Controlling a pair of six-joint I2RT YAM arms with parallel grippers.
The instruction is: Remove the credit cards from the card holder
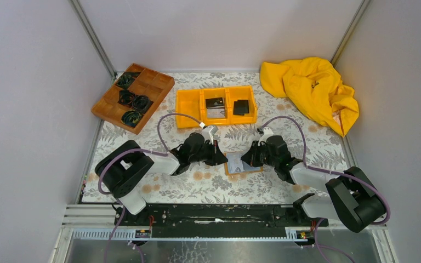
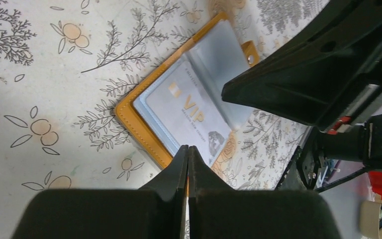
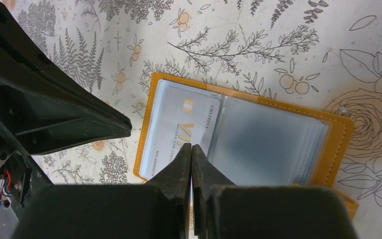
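Note:
The card holder (image 1: 238, 164) lies open on the table between my grippers, orange rim (image 2: 129, 119) up, with grey-blue clear sleeves inside. A pale grey credit card (image 2: 189, 107) with gold "VIP" lettering sits in the left sleeve; it also shows in the right wrist view (image 3: 179, 127). My left gripper (image 2: 188, 149) is shut, its tips at the holder's orange edge. My right gripper (image 3: 192, 147) is shut, its tips over the inner edge of the VIP card by the sleeve stack. A black card (image 1: 241, 107) lies in the orange bin (image 1: 189, 107).
The orange three-compartment bin stands behind the holder, with dark and pale cards (image 1: 215, 107) in its middle compartment. A brown wooden divided tray (image 1: 109, 104) with black coiled items is at the back left. A yellow cloth (image 1: 312, 90) is at the back right.

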